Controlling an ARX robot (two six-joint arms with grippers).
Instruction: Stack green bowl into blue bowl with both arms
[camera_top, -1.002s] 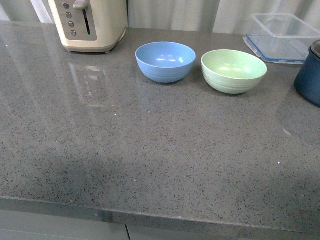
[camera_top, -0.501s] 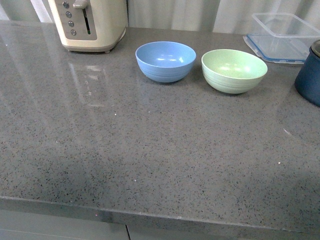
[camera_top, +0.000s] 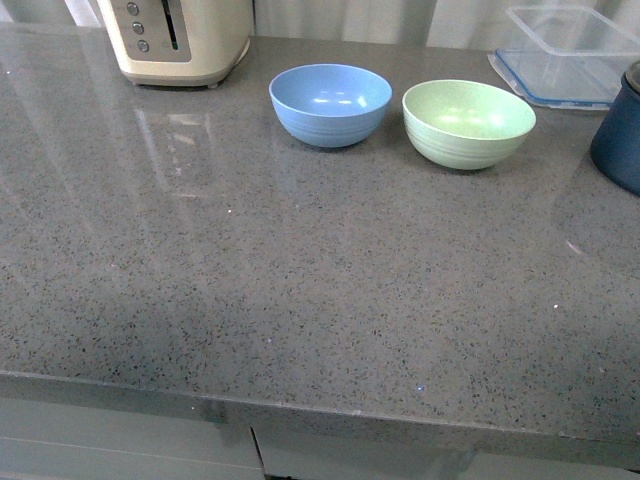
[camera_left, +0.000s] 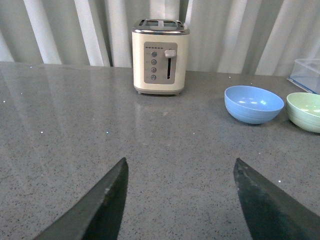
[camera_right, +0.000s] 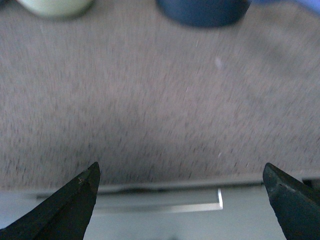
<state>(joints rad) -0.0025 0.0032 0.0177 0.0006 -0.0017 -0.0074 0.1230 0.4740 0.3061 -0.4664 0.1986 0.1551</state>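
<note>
Grey countertop (camera_top: 300, 290), curtain (camera_left: 60, 30) behind; green bowl (camera_top: 468, 122) upright.

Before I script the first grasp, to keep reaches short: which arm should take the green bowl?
Probably the right. The green bowl sits right of the blue bowl, and the open right gripper has it ahead; the left gripper points at the toaster.

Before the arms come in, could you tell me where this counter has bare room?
The near half of the counter, from front edge to the bowls, is bare. A smaller gap separates toaster and blue bowl. The far right is crowded: green bowl, clear container, navy container.
</note>
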